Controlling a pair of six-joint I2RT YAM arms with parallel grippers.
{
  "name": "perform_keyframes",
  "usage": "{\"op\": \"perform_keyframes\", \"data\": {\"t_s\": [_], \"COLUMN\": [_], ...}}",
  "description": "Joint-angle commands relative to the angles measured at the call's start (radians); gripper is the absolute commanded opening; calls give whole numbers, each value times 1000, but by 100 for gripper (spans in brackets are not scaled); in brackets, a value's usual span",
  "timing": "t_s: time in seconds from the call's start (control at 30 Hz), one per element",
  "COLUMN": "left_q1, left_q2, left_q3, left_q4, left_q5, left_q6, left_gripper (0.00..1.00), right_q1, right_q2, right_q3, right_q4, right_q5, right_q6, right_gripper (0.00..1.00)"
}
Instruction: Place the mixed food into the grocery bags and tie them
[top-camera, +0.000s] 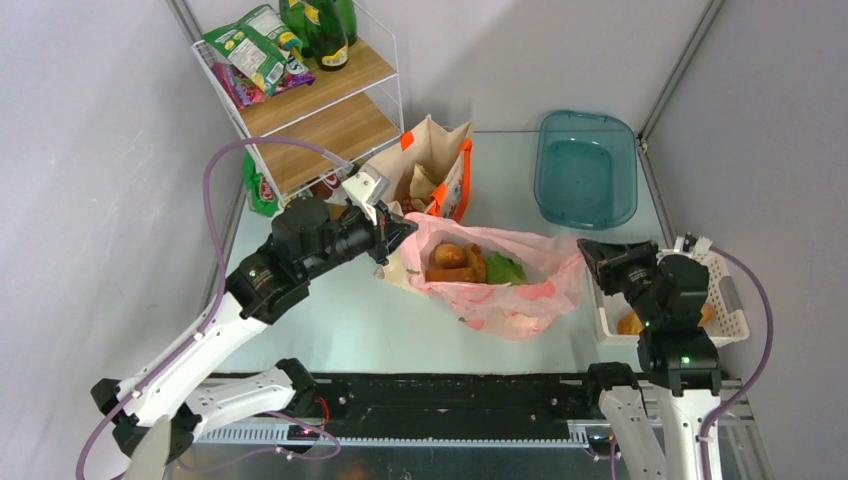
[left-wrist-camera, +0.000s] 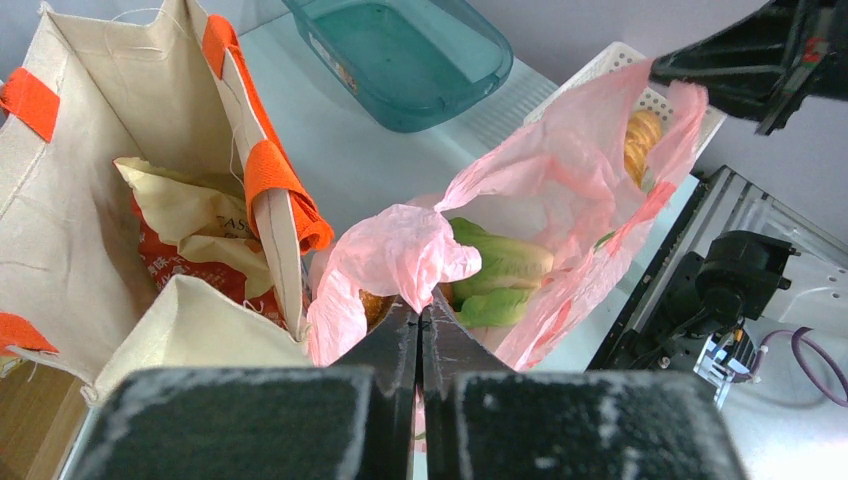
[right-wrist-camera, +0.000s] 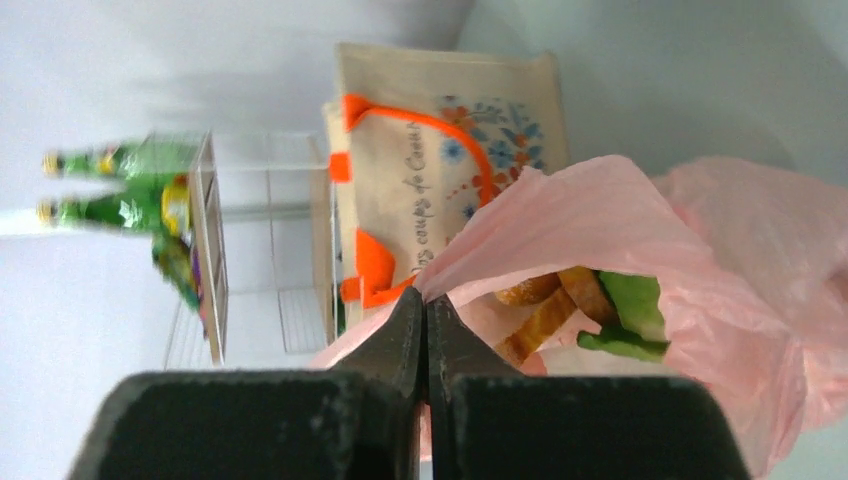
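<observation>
From the right wrist the green bottles (right-wrist-camera: 110, 210) and wire shelf (right-wrist-camera: 213, 260) are blurred — no label reads. Overhead, the right arm (top-camera: 665, 295) hides most of the white basket (top-camera: 606, 318), leaving only slivers of a bread roll (top-camera: 630, 323); the tote (left-wrist-camera: 80, 210) is cut off by the left wrist picture's left edge.

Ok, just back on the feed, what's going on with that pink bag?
Both arms hold the pink bag: the left gripper is shut on one edge, the right gripper on the opposite edge. Bread rolls and lettuce sit inside. It is not tied yet; a roll lies in the white basket.
</observation>
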Motion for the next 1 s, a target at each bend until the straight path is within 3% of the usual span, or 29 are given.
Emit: {"op": "perform_keyframes", "data": {"t_s": [0.0,0.1,0.23,0.4,0.57,0.83,0.97], "left_q1": [5,5,4,-33,-103,-138,-138], "left_q2": [-4,14,37,44,133,126,42], "left_q3": [3,27,89,272,515,287,300], "left_q4": [31,31,28,13,-3,-3,-3], "left_q5": [-11,-14,-39,-62,19,-34,-136], "left_q6": [-4,-42,-160,-231,-307,-393,-351], "left_gripper": [0,0,0,0,0,0,0], "right_q1": [-2,-2,-2,-3,-11,-11,-12], "right_q2": [-1,52,130,149,170,325,322], "right_q3": [116,269,485,445,402,899,769], "right_q4": [266,343,299,117,20,-4,108], "right_q5": [-160,-291,-431,-301,-172,-293,-415], "right_q6": [-278,-360,-424,-536,-614,-604,-511], "right_gripper": [0,0,0,0,0,0,0]}}
